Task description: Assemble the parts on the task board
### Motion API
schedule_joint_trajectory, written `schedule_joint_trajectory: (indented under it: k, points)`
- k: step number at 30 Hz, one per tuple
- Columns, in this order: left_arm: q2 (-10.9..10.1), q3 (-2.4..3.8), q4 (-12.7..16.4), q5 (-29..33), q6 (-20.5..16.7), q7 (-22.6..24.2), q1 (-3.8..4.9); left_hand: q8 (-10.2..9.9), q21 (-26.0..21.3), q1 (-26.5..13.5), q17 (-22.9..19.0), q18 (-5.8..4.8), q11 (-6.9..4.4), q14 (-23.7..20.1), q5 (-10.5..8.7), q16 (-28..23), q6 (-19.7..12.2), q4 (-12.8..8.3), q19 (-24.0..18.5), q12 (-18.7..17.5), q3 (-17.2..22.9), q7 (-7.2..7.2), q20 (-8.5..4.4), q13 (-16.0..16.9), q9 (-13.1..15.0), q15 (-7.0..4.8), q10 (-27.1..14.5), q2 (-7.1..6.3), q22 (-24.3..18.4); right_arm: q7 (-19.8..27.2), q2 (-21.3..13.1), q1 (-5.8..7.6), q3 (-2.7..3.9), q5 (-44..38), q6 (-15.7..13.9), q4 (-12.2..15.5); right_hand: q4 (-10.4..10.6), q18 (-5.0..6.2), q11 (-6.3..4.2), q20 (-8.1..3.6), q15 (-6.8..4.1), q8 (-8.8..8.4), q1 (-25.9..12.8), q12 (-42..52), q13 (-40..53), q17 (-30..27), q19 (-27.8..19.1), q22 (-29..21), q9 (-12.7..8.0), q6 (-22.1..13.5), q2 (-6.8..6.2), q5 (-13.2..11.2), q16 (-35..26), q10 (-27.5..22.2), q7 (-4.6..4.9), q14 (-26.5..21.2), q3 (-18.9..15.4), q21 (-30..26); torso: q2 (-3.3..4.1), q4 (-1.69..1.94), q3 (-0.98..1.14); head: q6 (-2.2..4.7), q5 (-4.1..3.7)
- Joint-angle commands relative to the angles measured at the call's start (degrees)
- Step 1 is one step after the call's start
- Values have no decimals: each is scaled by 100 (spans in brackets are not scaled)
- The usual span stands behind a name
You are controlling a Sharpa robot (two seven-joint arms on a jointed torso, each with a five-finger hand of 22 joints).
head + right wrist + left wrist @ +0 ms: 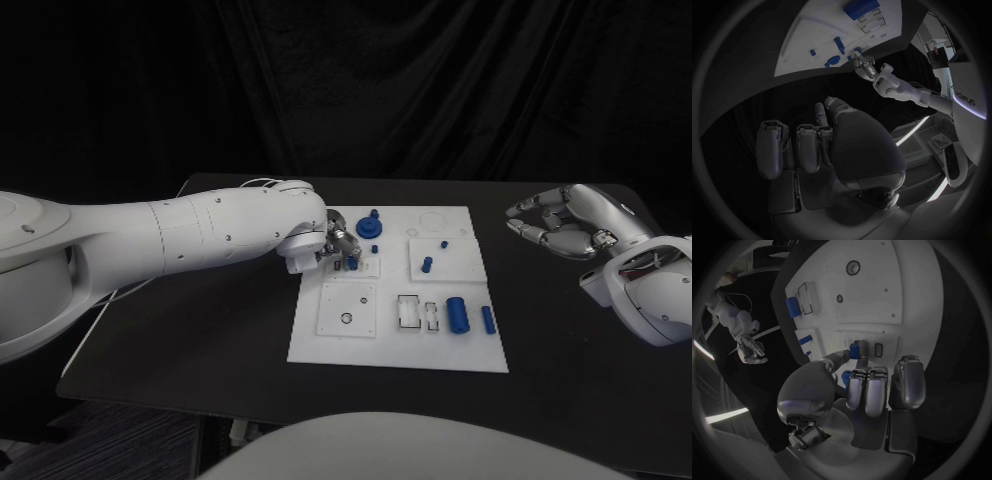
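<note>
white task board (329, 335) lies mid-tabletop (216, 340) with blue parts on it. left hand (336, 245) sits over the board's left edge, fingers (856, 351) pinching a small blue part (854, 349). right hand (565, 225) hovers off the board's right side, fingers curled in, holding nothing.

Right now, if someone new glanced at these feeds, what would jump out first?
The left hand at the white board's left edge, pinching a small blue part. Next, the big blue cylinder near the board's front right. The right hand hangs off to the right, fingers curled, holding nothing.
</note>
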Motion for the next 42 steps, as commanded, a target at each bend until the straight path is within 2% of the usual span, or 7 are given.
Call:
schedule_joint_trajectory:
  k: [1, 13, 38, 42]
  points:
    - [18, -4, 1, 37, -2, 82, -27, -25, -33, 19, 1509, -3, -29, 596, -20, 20, -19, 13, -36, 20, 27, -37, -20, 1509, 5, -25, 597, 57, -5, -112, -1, -16, 4, 14, 37, -7, -7, 79, -17, 4, 6, -27, 67, -9, 797, 622, 230, 1117, -8, 42, 9, 18, -32, 25, 10, 411, 39, -33, -2, -1, 0, 1, 13]
    - [0, -4, -11, 37, 95, 24, -35, -80, -95, 8, 1509, 15, -24, 596, -109, 20, -32, 3, -87, 20, 47, -32, -17, 1509, 9, -21, 597, 47, -82, -156, -2, -16, 4, 19, 79, -13, -7, 81, -15, 4, 7, -29, 65, -14, 790, 616, 225, 1112, -13, 45, 1, 27, -37, 19, 13, 410, 45, -44, -2, 3, 1, 1, 11]
    - [-15, -4, -14, 37, 117, 2, -39, -83, -97, 10, 1509, 16, -24, 596, -114, 20, -32, 1, -88, 20, 49, -32, -17, 1509, 10, -20, 597, 48, -84, -178, -2, -18, 4, 19, 106, -15, -7, 81, -14, 4, 8, -30, 64, -13, 792, 614, 227, 1114, -14, 45, -2, 29, -38, 21, 13, 410, 47, -42, -4, 1, 0, 1, 24]
    - [-43, -4, -16, 37, 159, -14, -44, -94, -117, 26, 1509, 21, -25, 596, -121, 20, -25, -22, -104, 20, 67, -35, -16, 1509, 18, -20, 597, 48, -107, -250, -10, -31, 4, 20, 194, -10, -7, 81, -14, 4, 8, -30, 64, -13, 792, 614, 227, 1114, -14, 45, -2, 29, -38, 21, 13, 410, 47, -42, -2, 2, -2, 1, 28]
